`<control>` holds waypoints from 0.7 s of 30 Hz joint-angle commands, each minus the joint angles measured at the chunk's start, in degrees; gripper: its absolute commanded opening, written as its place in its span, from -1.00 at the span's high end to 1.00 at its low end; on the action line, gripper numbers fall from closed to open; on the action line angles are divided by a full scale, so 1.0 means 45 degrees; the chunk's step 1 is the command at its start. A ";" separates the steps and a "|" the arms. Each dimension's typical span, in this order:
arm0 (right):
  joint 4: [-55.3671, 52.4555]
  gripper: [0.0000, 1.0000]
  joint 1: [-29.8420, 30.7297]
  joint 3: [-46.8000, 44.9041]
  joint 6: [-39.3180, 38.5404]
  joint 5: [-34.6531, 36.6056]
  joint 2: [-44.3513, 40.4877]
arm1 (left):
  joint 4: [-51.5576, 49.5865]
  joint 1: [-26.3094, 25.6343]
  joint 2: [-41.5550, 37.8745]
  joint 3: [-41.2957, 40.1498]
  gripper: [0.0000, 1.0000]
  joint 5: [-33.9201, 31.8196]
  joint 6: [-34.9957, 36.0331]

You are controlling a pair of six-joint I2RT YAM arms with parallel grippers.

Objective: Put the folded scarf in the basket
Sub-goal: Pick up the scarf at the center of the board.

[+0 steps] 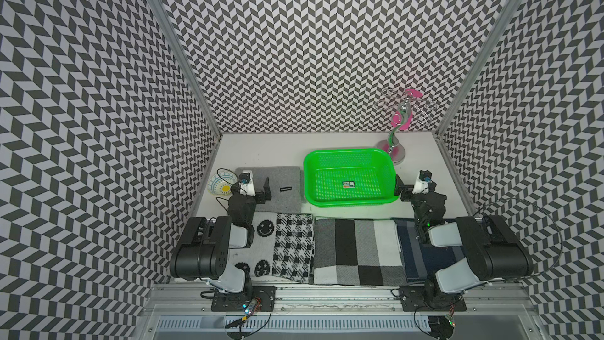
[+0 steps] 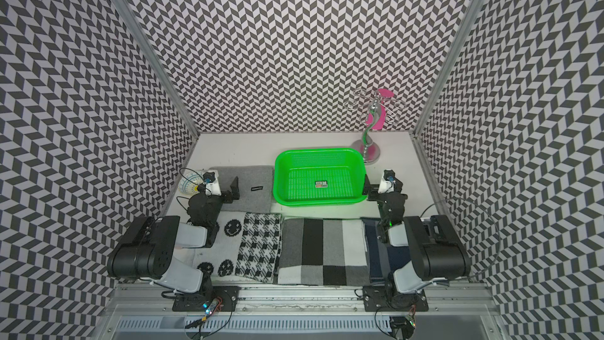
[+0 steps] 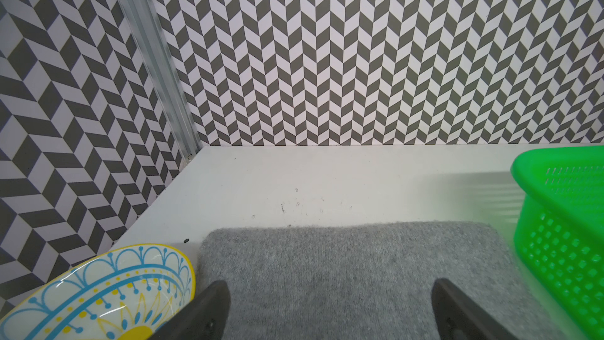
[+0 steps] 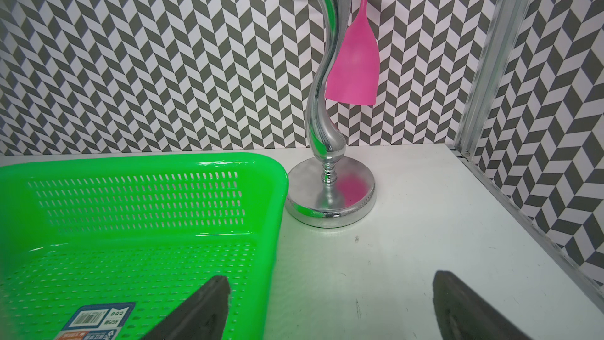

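Observation:
The folded scarf (image 1: 284, 179) (image 2: 256, 178) is plain grey knit with a small black label and lies flat on the white table just left of the basket. The bright green perforated basket (image 1: 346, 161) (image 2: 318, 160) has only a sticker on its floor. My left gripper (image 1: 258, 188) (image 2: 226, 188) (image 3: 330, 289) hovers open over the near part of the scarf (image 3: 343, 266), nothing between its fingers. My right gripper (image 1: 408, 187) (image 2: 376, 188) (image 4: 330, 284) is open astride the right wall of the basket (image 4: 140, 201), one finger over its floor and one over the table.
A patterned bowl (image 1: 222, 184) (image 3: 98, 292) sits left of the scarf. A chrome stand (image 1: 394, 145) (image 4: 330, 191) holding a pink glass (image 4: 354, 67) rises behind the basket's right corner. Three patterned folded cloths (image 1: 356, 250) lie along the front edge between the arms.

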 commanded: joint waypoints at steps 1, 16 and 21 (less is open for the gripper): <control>0.0696 -0.99 -0.0052 -0.0056 0.0203 0.0360 -0.0105 | 0.0258 -0.0051 0.0001 0.0089 -0.99 -0.0016 0.0052; -1.0158 -1.00 0.0476 0.1738 0.2008 0.0323 -0.5894 | -0.7995 -0.4131 -0.4551 0.2452 -0.98 -0.3127 0.0397; -1.3141 -0.96 0.0604 0.1797 0.3157 0.0264 -0.7263 | -1.1125 -0.4819 -0.5799 0.3049 -0.87 -0.2855 -0.1696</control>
